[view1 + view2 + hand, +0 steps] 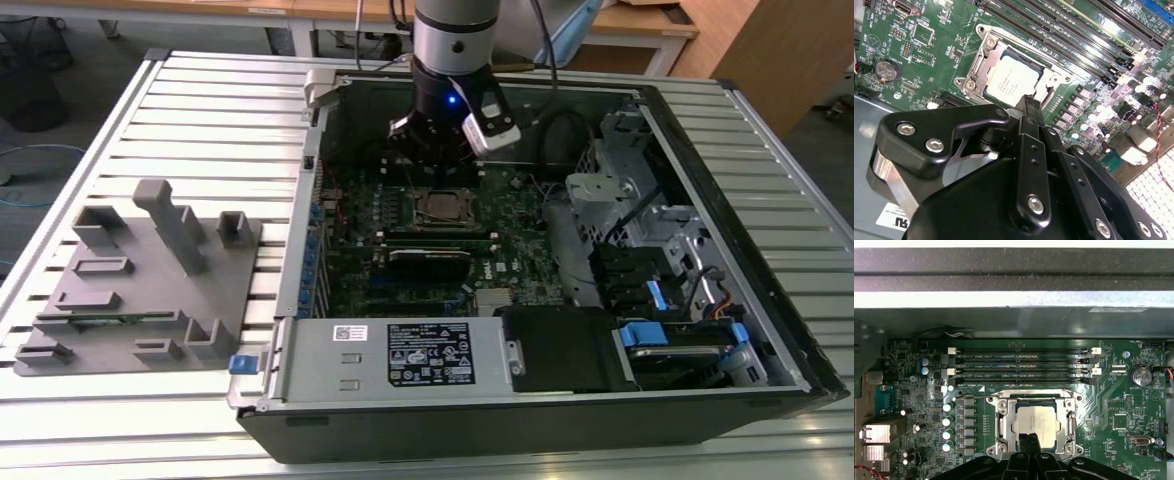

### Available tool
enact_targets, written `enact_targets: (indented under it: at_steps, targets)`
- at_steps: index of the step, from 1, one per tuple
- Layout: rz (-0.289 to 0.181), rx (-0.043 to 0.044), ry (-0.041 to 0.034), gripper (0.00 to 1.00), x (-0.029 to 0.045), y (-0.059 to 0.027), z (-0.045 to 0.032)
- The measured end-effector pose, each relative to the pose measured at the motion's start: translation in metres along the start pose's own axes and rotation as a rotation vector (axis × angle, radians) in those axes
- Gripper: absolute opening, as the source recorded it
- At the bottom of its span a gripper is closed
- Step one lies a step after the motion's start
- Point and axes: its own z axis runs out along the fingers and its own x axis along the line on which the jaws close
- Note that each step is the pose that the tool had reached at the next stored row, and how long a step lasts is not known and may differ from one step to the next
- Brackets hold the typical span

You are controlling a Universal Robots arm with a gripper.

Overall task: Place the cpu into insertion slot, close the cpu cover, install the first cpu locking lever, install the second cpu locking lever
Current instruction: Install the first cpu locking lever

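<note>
Looking down past the gripper [1030, 104], we see its 2 fingers drawn together with nothing between them. The tips hang just above the edge of the cpu cover [1004, 426].

The cpu [1036, 426] already lies in the insertion slot [1024, 58], near the middle of the green circuit board [1114, 390] and well away from its corners. The cover appears to lie flat around the chip, though we cannot tell whether it is fully seated.

We judge the main danger to be a push that lands off target. The tips sit so near the cover's inner edge that a small drift would put them on the cpu's bare metal top and load the slot beneath. If the cover is riding high on 1 side, pressing it could skew the chip. A sideways slip could also rake the row of capacitors [946, 420] beside the slot, or the 4 memory slots [1019, 365] along its other side.
</note>
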Motion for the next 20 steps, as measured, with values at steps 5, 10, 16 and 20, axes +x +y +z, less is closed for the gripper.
enact_targets:
  at_steps: [5, 10, 16, 20]
  targets:
    - [0.0, -0.0006, -0.0004, 0.11, -0.0001, 0.0001, -0.0015]
    - [0.0, -0.0005, -0.0003, 0.11, 0.0, 0.0001, -0.0016]
    - [0.0, -0.0003, -0.0002, 0.11, 0.0, 0.0002, -0.0061]
    - [0.0, -0.0004, -0.0003, 0.11, -0.0001, 0.0003, -0.0121]
